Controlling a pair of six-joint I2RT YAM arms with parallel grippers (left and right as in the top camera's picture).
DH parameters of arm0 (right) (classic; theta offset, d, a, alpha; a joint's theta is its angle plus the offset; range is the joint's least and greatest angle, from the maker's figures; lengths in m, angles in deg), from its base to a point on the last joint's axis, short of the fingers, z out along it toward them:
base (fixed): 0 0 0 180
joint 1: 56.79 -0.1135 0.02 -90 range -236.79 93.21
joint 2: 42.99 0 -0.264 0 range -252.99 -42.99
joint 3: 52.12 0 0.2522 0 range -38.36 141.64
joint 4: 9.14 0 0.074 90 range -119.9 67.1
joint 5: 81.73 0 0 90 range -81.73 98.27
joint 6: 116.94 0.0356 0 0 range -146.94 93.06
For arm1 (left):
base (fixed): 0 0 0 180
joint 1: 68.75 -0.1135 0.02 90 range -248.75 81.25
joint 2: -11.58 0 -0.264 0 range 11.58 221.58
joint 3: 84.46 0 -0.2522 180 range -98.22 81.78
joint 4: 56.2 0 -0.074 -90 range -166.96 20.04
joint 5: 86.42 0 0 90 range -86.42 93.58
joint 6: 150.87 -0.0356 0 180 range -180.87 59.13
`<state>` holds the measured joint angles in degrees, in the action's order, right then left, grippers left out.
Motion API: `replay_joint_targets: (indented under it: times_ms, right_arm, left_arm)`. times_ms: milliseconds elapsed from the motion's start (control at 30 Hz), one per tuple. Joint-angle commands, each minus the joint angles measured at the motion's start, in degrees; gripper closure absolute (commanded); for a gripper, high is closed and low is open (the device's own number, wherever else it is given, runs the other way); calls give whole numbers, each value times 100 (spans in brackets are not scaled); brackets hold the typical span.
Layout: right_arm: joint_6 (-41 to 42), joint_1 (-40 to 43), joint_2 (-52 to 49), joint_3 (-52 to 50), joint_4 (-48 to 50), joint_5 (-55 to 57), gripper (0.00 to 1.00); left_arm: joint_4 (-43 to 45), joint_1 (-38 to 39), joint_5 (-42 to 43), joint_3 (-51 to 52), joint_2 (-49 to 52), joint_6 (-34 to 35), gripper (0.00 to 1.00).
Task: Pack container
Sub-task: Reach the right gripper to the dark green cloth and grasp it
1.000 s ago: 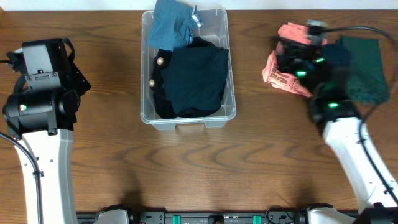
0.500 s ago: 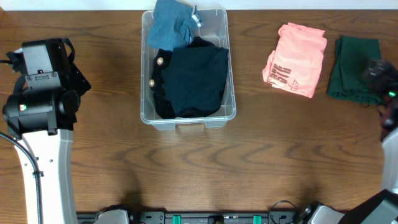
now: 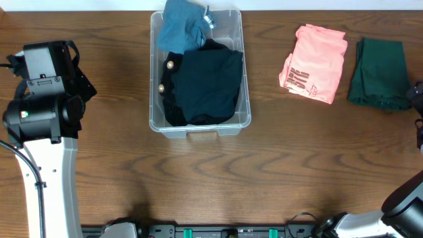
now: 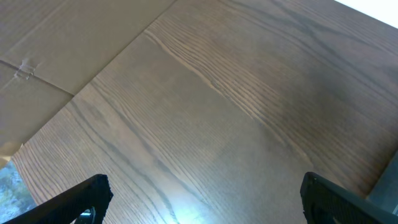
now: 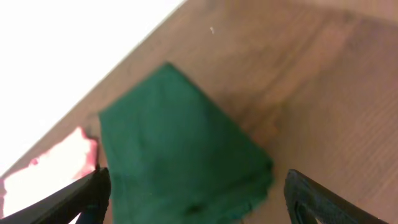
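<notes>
The clear container (image 3: 200, 129) stands at the back middle of the table. A dark folded garment (image 3: 208, 86) fills most of it, and a blue garment (image 3: 182, 26) drapes over its far end. A folded pink garment (image 3: 314, 63) and a folded green garment (image 3: 378, 73) lie on the table to its right. My right gripper (image 5: 199, 202) is open, its fingers spread wide above the near end of the green garment (image 5: 180, 149), holding nothing. Far to the left, my left gripper (image 4: 202, 202) hangs open over bare wood.
Only a dark bit of the right gripper (image 3: 418, 96) shows at the overhead view's right edge. The left arm's body (image 3: 43, 92) stands at the table's left side. The pink garment (image 5: 50, 171) sits just left of the right gripper's left finger.
The right arm has swung from over the pink garment to the table's right edge, and its jaws have opened. The pink garment now lies uncovered on the table. The left arm is still.
</notes>
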<state>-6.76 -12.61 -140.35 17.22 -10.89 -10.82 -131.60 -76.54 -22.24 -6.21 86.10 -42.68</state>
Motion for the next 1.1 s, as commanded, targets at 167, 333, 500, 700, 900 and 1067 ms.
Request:
replay_joint_targets:
  times_ms: [167, 333, 500, 700, 900, 1067]
  right_arm:
    - [28, 190, -461, 426, 114, -306, 13]
    - [35, 92, -1038, 728, -109, -361, 13]
    - [33, -116, -1528, 745, -101, -162, 13]
    - [33, -267, -2074, 745, -146, -31, 15]
    - [42, -334, -2103, 745, -1029, 240, 22]
    - [164, -348, -2052, 745, -1971, 240, 24]
  left_arm:
    - [-24, -28, -31, -33, 7, 35, 2]
    - [-24, -28, -31, -33, 7, 35, 2]
    - [-24, -28, -31, -33, 7, 35, 2]
    - [-26, -28, -31, -33, 7, 35, 2]
    - [-24, -28, -31, -33, 7, 35, 2]
    - [-26, -28, -31, -33, 7, 35, 2]
